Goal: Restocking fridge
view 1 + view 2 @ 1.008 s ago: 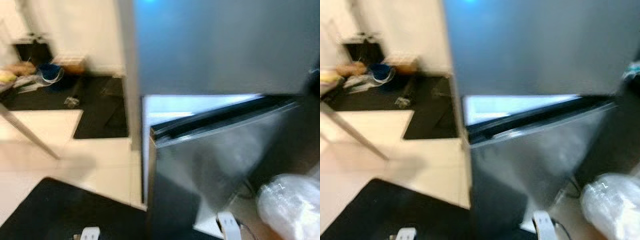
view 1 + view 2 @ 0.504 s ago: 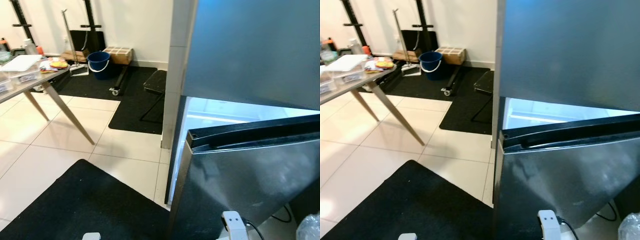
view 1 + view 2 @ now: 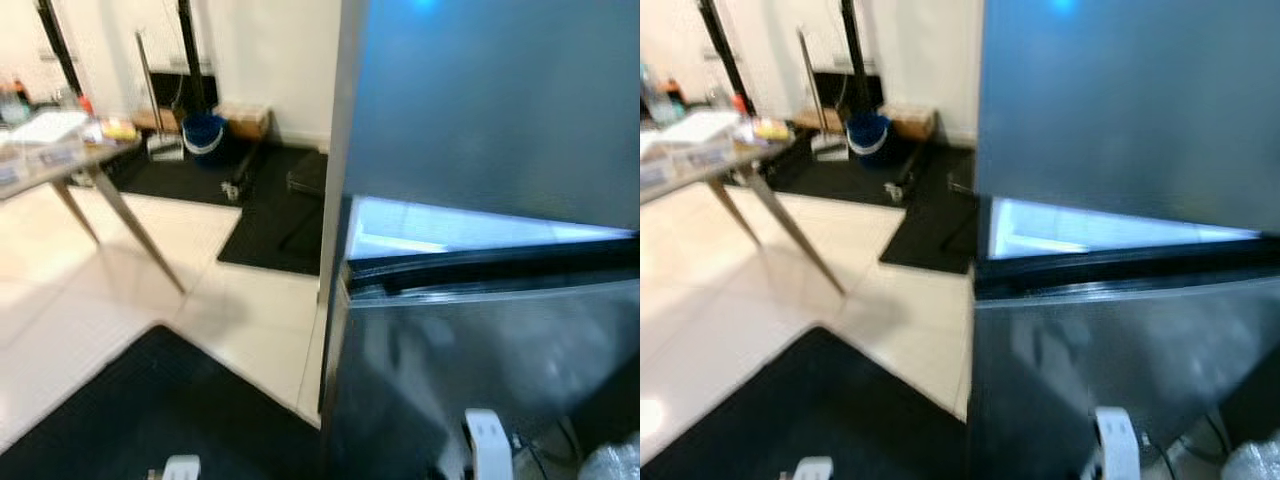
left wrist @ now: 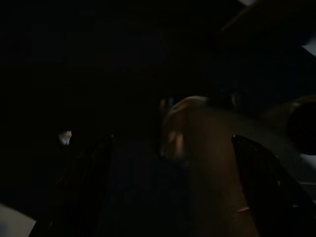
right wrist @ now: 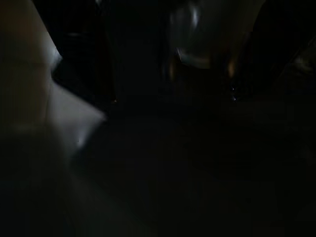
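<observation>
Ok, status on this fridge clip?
Both arms moving. Fridge ahead, lower door ajar, interior lit. Table off to the left.

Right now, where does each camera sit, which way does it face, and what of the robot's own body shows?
Left eye view: head camera, looking forward and down at the fridge with its lower door ajar; white robot parts at the bottom edge.
Right eye view: same scene; table and blue bucket to the left.
Left wrist view: very dark, black fingers faintly outlined.
Right wrist view: very dark, blurred.
Both eye views share fridge, table and bucket.
</observation>
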Robot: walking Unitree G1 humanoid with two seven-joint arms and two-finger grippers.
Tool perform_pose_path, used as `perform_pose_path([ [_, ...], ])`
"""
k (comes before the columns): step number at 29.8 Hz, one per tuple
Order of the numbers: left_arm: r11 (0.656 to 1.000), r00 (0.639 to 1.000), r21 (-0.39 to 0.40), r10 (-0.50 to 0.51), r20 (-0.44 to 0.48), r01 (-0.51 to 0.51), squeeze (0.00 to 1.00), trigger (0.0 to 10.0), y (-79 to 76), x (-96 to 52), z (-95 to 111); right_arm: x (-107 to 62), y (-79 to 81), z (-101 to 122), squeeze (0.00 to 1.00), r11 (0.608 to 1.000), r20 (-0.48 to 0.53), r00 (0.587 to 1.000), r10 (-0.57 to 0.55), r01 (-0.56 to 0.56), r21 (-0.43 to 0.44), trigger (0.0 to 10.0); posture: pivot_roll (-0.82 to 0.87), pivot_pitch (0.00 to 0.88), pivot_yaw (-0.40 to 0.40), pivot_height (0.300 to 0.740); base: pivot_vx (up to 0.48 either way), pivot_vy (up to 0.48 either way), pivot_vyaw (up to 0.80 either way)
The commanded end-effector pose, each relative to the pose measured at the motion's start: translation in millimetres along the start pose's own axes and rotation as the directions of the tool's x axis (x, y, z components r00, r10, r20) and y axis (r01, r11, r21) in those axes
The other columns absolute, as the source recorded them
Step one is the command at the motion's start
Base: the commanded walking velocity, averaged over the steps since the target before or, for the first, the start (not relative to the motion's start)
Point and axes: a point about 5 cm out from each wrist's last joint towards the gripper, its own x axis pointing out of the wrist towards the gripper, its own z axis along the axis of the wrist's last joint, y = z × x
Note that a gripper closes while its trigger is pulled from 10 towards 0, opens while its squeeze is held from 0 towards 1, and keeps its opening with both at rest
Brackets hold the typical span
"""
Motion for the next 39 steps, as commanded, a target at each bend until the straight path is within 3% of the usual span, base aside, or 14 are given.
perform_pose_path([
  [1, 1.000, 1.000, 0.000, -0.003, -0.021, 0.003, 0.00, 10.0, -0.3, -0.7, -5.0, 3.4, 6.1, 14.3, 0.00, 0.995, 0.093, 0.993, 0.072, -0.078, 0.059, 10.0, -0.07, 0.000, -0.022, 0.740, 0.000, 0.000, 0.00],
  [3, 1.000, 1.000, 0.000, -0.003, -0.021, 0.003, 0.00, 10.0, -0.3, -0.7, -5.0, 3.4, 6.1, 14.3, 0.00, 0.995, 0.093, 0.993, 0.072, -0.078, 0.059, 10.0, -0.07, 0.000, -0.022, 0.740, 0.000, 0.000, 0.00],
  [6, 1.000, 1.000, -0.003, -0.003, -0.019, 0.003, 0.00, 10.0, -0.2, -0.7, -4.8, 4.9, 13.0, 27.6, 0.00, 0.968, 0.165, 0.964, 0.208, -0.227, 0.105, 10.0, -0.07, 0.000, -0.022, 0.740, 0.000, 0.000, 0.00],
  [9, 1.000, 1.000, -0.004, -0.002, -0.018, 0.002, 0.00, 10.0, -0.3, -0.7, -4.8, 4.3, 19.2, 33.3, 0.00, 0.930, 0.182, 0.925, 0.334, -0.355, 0.094, 10.0, -0.07, 0.000, -0.022, 0.740, 0.000, 0.000, 0.00],
  [12, 1.000, 1.000, -0.004, -0.003, -0.018, 0.003, 0.00, 10.0, -0.3, -0.7, -4.8, 4.1, 19.9, 33.4, 0.00, 0.926, 0.179, 0.920, 0.348, -0.368, 0.087, 10.0, -0.07, 0.000, -0.022, 0.740, 0.000, 0.000, 0.00],
  [14, 1.000, 1.000, -0.005, -0.005, -0.017, 0.005, 0.00, 10.0, -0.5, -0.7, -4.5, 3.1, 25.0, 37.9, 0.00, 0.885, 0.196, 0.877, 0.438, -0.459, 0.076, 10.0, -0.07, 0.000, -0.023, 0.740, 0.000, 0.000, 0.00],
  [15, 1.000, 1.000, -0.005, -0.005, -0.017, 0.005, 0.00, 10.0, -0.5, -0.7, -4.5, 3.1, 25.0, 37.9, 0.00, 0.885, 0.196, 0.877, 0.438, -0.459, 0.076, 10.0, -0.07, 0.000, -0.023, 0.740, 0.000, 0.000, 0.00],
  [17, 1.000, 1.000, -0.005, -0.008, -0.015, 0.008, 0.00, 10.0, -1.0, -0.5, -4.0, 1.6, 30.4, 46.1, 0.00, 0.829, 0.223, 0.816, 0.534, -0.557, 0.052, 10.0, -0.07, 0.000, -0.022, 0.740, 0.000, 0.000, 0.00],
  [28, 1.000, 1.000, -0.005, -0.007, -0.016, 0.007, 0.00, 10.0, -0.3, -0.7, -4.2, 4.1, 34.5, 76.1, 0.00, 0.809, 0.292, 0.768, 0.570, -0.587, -0.033, 10.0, -0.07, 0.000, -0.021, 0.740, 0.000, 0.000, 0.00],
  [31, 1.000, 1.000, -0.005, -0.007, -0.016, 0.007, 0.00, 10.0, -0.2, -0.7, -4.3, 4.8, 35.2, 81.1, 0.00, 0.812, 0.306, 0.765, 0.566, -0.582, -0.045, 10.0, -0.07, 0.000, -0.019, 0.740, 0.000, 0.000, 0.00],
  [39, 1.000, 1.000, -0.011, -0.007, -0.012, 0.007, 0.00, 10.0, -0.5, -0.7, -4.1, 9.8, 47.0, 121.2, 0.00, 0.834, 0.391, 0.741, 0.546, -0.527, -0.164, 10.0, -0.06, 0.000, -0.023, 0.740, 0.000, 0.000, 0.00],
])
